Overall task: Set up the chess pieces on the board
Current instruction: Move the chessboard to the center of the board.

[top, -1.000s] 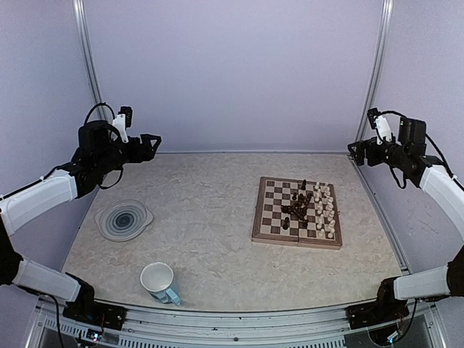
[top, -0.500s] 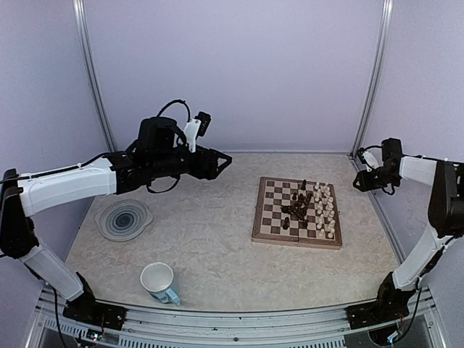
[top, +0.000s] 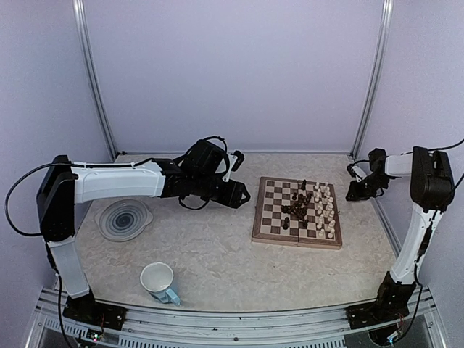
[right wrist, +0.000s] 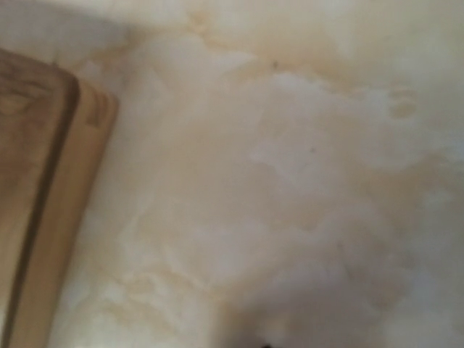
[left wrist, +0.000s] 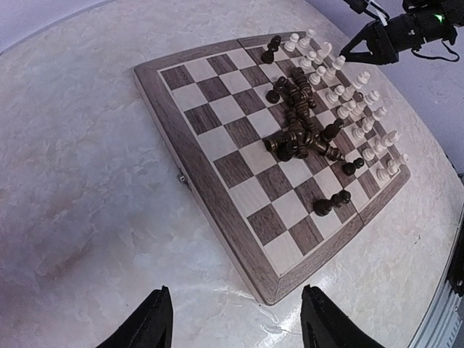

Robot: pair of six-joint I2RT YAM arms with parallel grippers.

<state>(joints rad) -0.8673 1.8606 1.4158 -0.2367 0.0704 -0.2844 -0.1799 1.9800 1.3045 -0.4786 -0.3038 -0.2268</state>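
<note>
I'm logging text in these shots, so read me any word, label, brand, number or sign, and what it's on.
None can be read: the board, the chess pieces, the mug and the plate show no lettering. The right wrist view is too blurred to tell.

White arm links [top: 116, 181], black joints [top: 56, 196], looping black cables [top: 8, 206]
</note>
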